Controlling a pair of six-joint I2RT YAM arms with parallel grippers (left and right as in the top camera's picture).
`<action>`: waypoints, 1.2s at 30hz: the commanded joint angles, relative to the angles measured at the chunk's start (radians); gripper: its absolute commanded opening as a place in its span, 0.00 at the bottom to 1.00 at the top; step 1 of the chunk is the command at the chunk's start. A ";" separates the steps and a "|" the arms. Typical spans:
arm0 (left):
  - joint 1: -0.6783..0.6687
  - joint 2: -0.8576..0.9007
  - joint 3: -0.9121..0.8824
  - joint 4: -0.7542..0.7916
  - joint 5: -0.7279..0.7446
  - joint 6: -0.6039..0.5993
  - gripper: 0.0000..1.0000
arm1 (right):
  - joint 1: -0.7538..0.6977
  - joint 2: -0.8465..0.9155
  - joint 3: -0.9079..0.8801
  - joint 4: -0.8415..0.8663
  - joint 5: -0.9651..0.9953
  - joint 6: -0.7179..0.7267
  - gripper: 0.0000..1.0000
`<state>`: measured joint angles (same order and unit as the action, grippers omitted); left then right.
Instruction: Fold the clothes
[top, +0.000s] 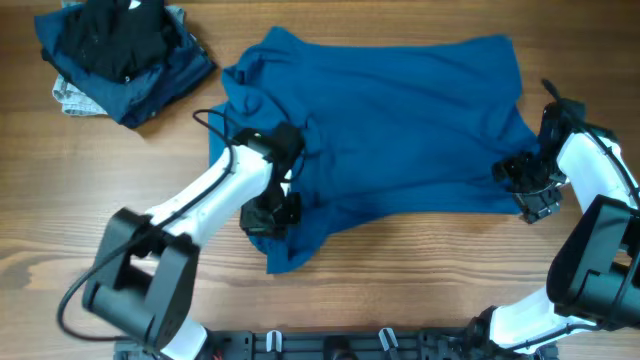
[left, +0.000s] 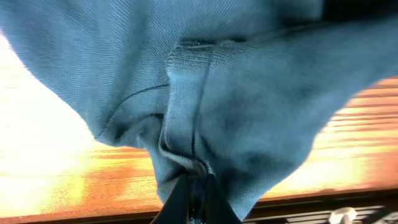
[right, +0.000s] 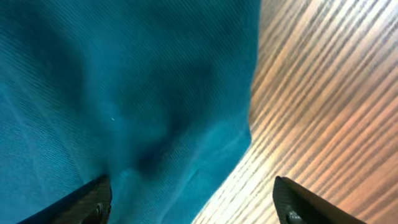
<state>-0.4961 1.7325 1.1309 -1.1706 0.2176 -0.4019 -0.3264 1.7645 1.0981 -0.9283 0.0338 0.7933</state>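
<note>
A large mid-blue shirt (top: 390, 130) lies spread over the middle of the wooden table. My left gripper (top: 272, 215) sits at the shirt's lower left flap and is shut on a pinch of the blue fabric; in the left wrist view the cloth (left: 205, 106) bunches into the closed fingertips (left: 214, 199). My right gripper (top: 525, 190) is at the shirt's right edge, open. In the right wrist view its two fingers (right: 87, 202) straddle the shirt's edge (right: 186, 112), one over fabric, one over bare wood.
A heap of navy, black and pale patterned clothes (top: 120, 55) lies at the table's far left corner. Bare wood (top: 430, 270) runs along the near side. A black cable (top: 215, 125) loops over the left arm.
</note>
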 joint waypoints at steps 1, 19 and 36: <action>0.012 -0.090 -0.005 -0.003 0.005 0.001 0.04 | -0.002 0.016 -0.012 0.013 0.019 0.019 0.81; 0.012 -0.171 -0.004 -0.004 0.005 0.000 0.04 | -0.002 0.141 -0.012 0.008 0.055 0.122 0.43; 0.012 -0.319 0.160 -0.163 -0.142 0.001 0.04 | -0.002 -0.061 0.062 -0.310 0.268 0.143 0.22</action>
<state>-0.4889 1.4300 1.2789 -1.3220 0.1043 -0.4019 -0.3256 1.7397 1.1423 -1.2156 0.2272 0.9306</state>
